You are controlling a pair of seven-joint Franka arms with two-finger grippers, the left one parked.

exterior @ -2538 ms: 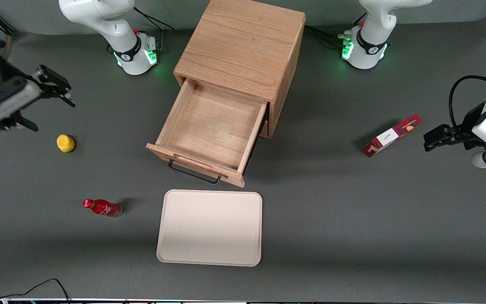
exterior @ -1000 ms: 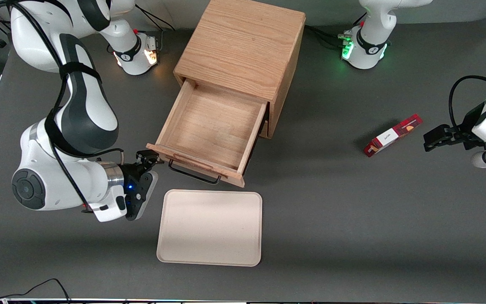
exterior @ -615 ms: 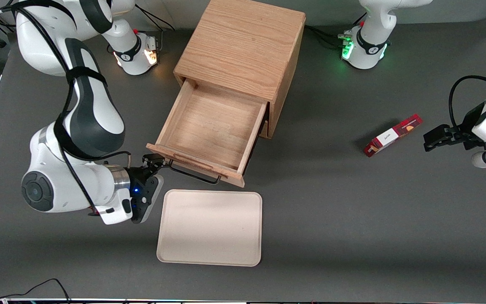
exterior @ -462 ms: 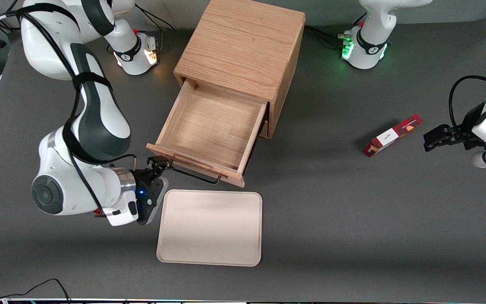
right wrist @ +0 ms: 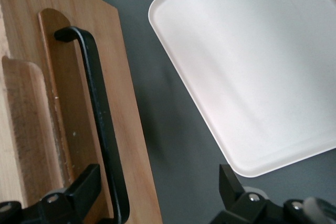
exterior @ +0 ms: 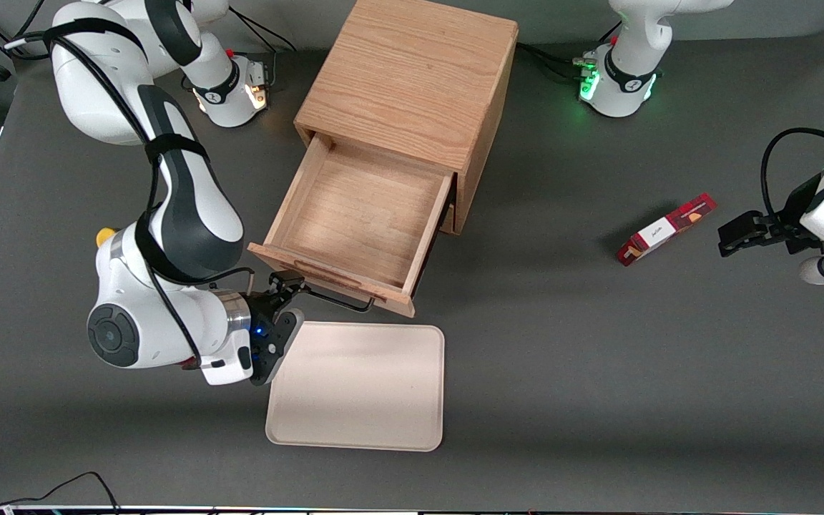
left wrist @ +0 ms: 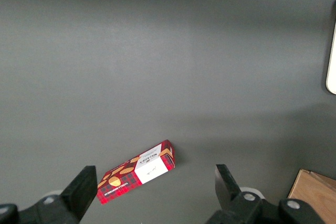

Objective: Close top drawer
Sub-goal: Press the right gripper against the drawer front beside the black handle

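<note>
The end effector point(exterior: 289, 280) has slid along the grey bench point(exterior: 598, 372) to the open oak drawer point(exterior: 355, 214), fingers spread around its black handle point(right wrist: 100, 119).

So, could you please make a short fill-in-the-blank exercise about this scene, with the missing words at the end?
1. The top drawer is pulled ___.
2. Inside, the drawer holds ___.
3. The open gripper is at the drawer's black ___, one finger against the wooden front.
4. The white tray lies ___ to the front camera than the drawer.

Missing words: out; nothing; handle; nearer
</note>
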